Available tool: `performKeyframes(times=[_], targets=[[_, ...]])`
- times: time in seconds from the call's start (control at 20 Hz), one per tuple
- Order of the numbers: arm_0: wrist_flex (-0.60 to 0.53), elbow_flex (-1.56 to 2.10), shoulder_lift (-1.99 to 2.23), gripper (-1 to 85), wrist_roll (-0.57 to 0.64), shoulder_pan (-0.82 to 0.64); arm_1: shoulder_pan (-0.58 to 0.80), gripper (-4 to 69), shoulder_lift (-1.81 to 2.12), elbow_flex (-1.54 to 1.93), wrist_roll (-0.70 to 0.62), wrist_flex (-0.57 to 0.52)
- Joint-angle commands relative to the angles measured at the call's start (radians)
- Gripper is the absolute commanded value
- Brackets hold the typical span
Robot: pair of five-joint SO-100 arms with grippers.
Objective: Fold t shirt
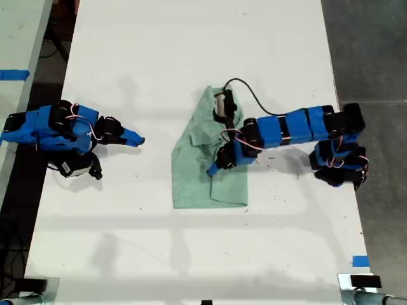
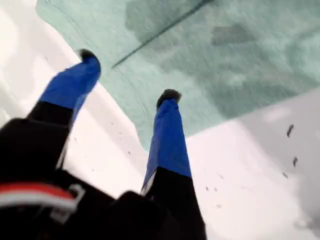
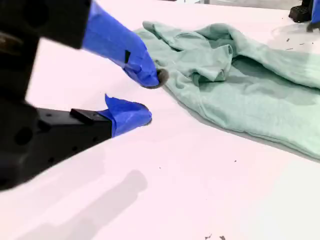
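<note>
The pale mint-green t shirt [image 1: 202,178] lies rumpled and partly folded over itself in the middle of the white table [image 1: 159,254]. My first gripper [image 1: 218,162] reaches in from the exterior view's right and hovers over the shirt's middle. In the first wrist view my first gripper [image 2: 128,75] is open above the shirt [image 2: 240,60] at its edge, with nothing between the fingers. My second gripper [image 1: 136,138] rests at the exterior view's left, a short way from the shirt. Its second wrist view shows my second gripper [image 3: 149,96] open and empty, the shirt [image 3: 240,85] ahead of it.
A black cable [image 1: 245,88] loops from the first arm over the shirt's far end. Blue tape marks sit by the table's edge [image 1: 360,260] and on a side surface [image 1: 13,74]. Dark floor lies beyond the table at the exterior view's right.
</note>
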Motion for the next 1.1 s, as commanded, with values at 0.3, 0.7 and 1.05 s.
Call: performKeyframes(times=[0.3,0.7,1.05], targets=[[0.002,0.006,0.005,8.4,0.003,0.003,0.023,0.5,1.135,1.163,0.15,-0.331],[0.002,0.006,0.005,8.4,0.003,0.003,0.089,0.3,1.928,1.776,0.08,-0.265],[0.002,0.006,0.006,8.4,0.003,0.003,0.107,1.4,1.928,1.775,0.212,-0.186]])
